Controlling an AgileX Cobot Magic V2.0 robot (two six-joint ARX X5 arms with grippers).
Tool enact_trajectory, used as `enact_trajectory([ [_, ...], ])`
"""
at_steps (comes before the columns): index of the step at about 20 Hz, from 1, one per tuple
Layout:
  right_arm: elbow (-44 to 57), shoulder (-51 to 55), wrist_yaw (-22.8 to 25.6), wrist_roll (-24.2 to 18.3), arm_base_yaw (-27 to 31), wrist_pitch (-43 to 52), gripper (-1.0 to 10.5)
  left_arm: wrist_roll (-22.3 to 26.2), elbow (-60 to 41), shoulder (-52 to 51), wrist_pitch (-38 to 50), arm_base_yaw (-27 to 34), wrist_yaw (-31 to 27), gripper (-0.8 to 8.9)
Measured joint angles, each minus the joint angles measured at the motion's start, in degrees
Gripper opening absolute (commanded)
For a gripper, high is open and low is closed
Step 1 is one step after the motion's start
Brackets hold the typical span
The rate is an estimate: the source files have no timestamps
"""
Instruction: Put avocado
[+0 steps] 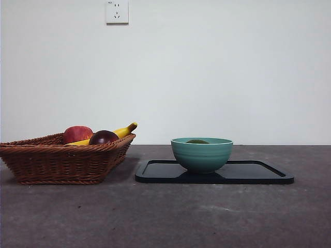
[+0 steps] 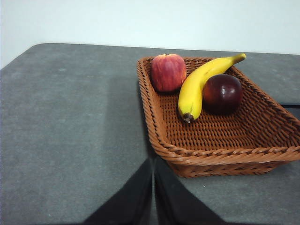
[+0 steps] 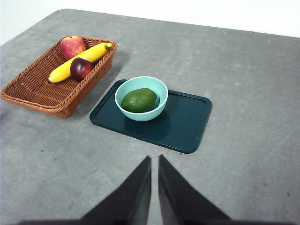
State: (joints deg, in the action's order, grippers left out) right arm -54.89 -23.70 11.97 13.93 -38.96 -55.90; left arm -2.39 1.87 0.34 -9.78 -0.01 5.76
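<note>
The dark-green avocado (image 3: pixel 138 100) lies inside a teal bowl (image 3: pixel 161 89) that stands on a dark tray (image 3: pixel 187 119). In the front view only the avocado's top (image 1: pixel 197 141) shows above the bowl's rim (image 1: pixel 201 154), with the tray (image 1: pixel 258 173) under it. My right gripper (image 3: pixel 154 161) is shut and empty, held high and well back from the tray. My left gripper (image 2: pixel 153 166) is shut and empty, close to the near rim of the wicker basket (image 2: pixel 220 152). Neither arm shows in the front view.
The wicker basket (image 1: pixel 57 160) stands left of the tray and holds a red apple (image 1: pixel 77 134), a banana (image 1: pixel 124 130) and a dark purple-brown fruit (image 1: pixel 103 137). They also show in the left wrist view: apple (image 2: pixel 168 71), banana (image 2: pixel 199 84), dark fruit (image 2: pixel 222 93).
</note>
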Motion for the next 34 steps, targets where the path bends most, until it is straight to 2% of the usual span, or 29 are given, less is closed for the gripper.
enact_trajectory([
  [3, 0.00, 0.00, -0.02, 0.00, 0.00, -0.02, 0.2, 0.48, 0.00, -0.07, -0.33, 0.00, -2.56, 0.07],
  [8, 0.00, 0.00, 0.00, 0.00, 0.00, -0.02, 0.2, 2.08, -0.02, -0.07, -0.42, 0.00, -2.82, 0.07],
  [28, 0.00, 0.00, 0.00, -0.09, 0.11, -0.02, 0.2, 1.40, -0.02, -0.07, -0.39, 0.00, -2.82, 0.07],
  [32, 1.42, 0.59, 0.02, -4.15, 6.86, 2.05, 0.2, 1.40, -0.02, -0.07, -0.39, 0.00, -2.80, 0.07],
  [34, 7.93, 3.08, -0.09, -9.25, 13.79, 11.15, 0.2, 1.40, -0.02, -0.07, -0.39, 0.00, -2.82, 0.07],
])
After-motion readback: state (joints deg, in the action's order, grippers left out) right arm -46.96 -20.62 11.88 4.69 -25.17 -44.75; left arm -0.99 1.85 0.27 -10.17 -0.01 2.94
